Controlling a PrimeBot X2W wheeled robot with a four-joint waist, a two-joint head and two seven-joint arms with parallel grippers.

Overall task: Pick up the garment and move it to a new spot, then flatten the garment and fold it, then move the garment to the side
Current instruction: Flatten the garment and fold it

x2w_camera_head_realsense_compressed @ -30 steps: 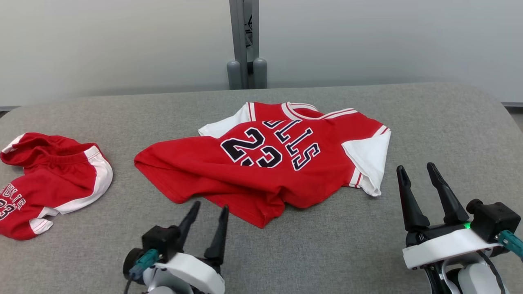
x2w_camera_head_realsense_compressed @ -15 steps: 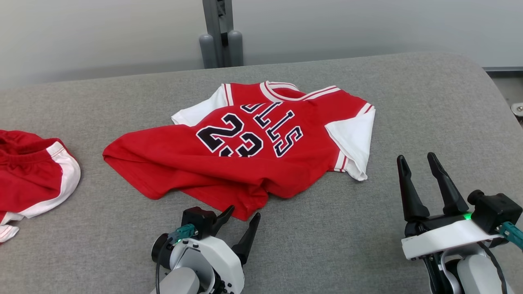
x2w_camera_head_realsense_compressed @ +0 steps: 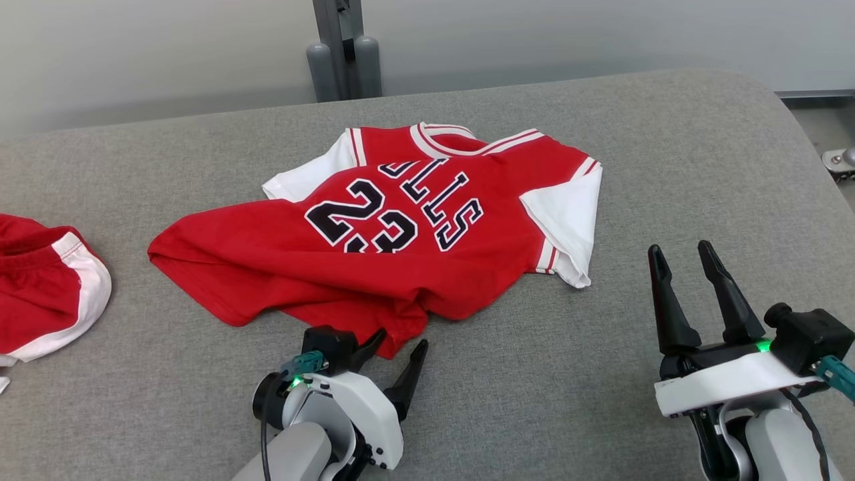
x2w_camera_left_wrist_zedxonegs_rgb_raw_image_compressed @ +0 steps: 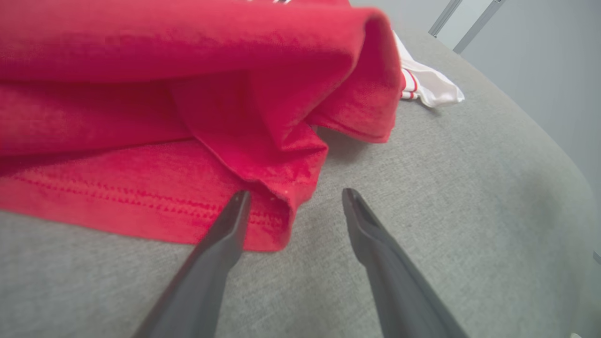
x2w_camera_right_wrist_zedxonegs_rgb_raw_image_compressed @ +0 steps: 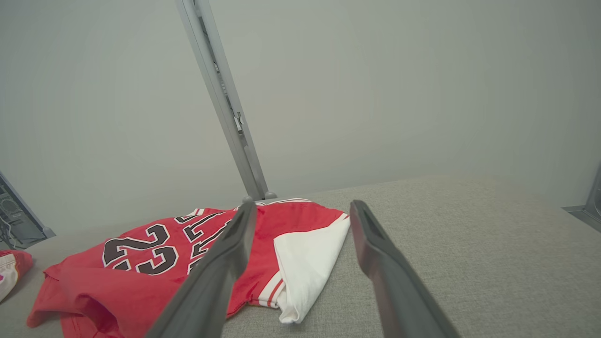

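at the far left edge of the grey table point(x2w_camera_head_realsense_compressed: 601, 414) lies a pair of red and white shorts point(x2w_camera_head_realsense_compressed: 47, 294), well apart from the rest. in the middle lies the red shirt point(x2w_camera_head_realsense_compressed: 374, 267), the garment for this job. it is rumpled, number side up, with its bottom hem bunched toward the robot.

the left gripper point(x2w_camera_head_realsense_compressed: 401, 342) sits low, right at that near hem. its fingers are spread wide and hold nothing. in the left wrist view one finger point(x2w_camera_left_wrist_zedxonegs_rgb_raw_image_compressed: 230, 230) lies over the hem edge and the other is over bare table just beside the cloth. it may be touching the cloth, but the view is too close to be sure.

far over on the right, the right gripper point(x2w_camera_head_realsense_compressed: 680, 248) hovers with its fingers spread wide too, empty, near the white sleeve point(x2w_camera_head_realsense_compressed: 568, 227) but apart from it.

this looks like the first step: picking up the shirt. next, the left fingers need to slide in so the hem sits between them, then squeeze shut. they should catch the cloth and not dig into the table.
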